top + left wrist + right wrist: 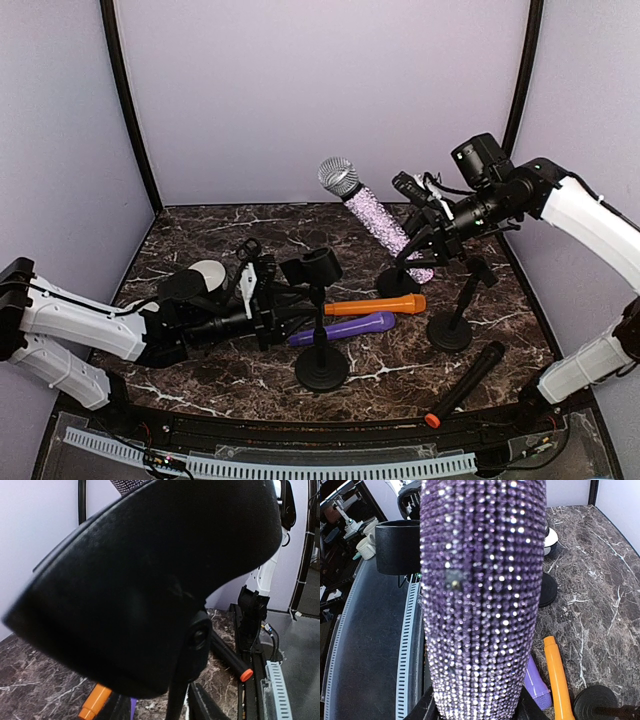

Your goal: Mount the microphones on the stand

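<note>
Though left fingers (290, 290) — state unclear — beside stand clip (322, 267), right fingers (418, 243) clenched on glittery lilac microphone (370, 212), orange microphone (375, 305) nearby.

Pretty much the whole shot is the black stand clip (150, 580), way too close and blurry (its pivot knob (200, 636) sits right under it). At 5 o'clock the black microphone (227, 654) with the orange end lies on the marble table (35, 675). The orange microphone (94, 704) pokes in at 7, and 1 sliver of the glittery lilac microphone (131, 484) shows at 12.
</note>
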### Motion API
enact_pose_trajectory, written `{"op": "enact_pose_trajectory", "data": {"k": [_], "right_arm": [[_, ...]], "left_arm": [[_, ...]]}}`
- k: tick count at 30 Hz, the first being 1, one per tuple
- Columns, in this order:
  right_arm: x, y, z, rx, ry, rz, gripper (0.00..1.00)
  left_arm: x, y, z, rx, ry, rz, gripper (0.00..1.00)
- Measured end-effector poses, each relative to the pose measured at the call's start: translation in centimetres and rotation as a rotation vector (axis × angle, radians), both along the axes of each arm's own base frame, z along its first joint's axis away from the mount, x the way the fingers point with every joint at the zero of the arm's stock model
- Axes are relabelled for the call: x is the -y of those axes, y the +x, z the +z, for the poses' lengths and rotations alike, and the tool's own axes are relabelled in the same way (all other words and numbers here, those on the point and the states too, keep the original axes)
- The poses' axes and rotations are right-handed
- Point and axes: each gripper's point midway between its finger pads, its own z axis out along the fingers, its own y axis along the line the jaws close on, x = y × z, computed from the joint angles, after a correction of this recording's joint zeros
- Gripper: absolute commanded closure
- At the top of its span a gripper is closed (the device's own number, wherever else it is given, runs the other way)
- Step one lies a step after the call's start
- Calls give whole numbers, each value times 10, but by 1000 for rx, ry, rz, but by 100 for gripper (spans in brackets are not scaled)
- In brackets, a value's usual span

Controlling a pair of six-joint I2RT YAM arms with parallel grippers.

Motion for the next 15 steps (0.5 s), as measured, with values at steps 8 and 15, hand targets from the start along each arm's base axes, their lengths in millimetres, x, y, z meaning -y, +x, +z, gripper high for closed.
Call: {"op": "enact_pose_trajectory", "data": {"k": [8, 15], "right_arm": [[-2, 4, -6, -16, -13, -2, 100], [-5, 8, -2, -11, -10, -2, 100]], "left_arm": [[17, -5, -6, -36, -55, -78, 87], [21, -7, -2, -27, -72, -52, 100]]}}
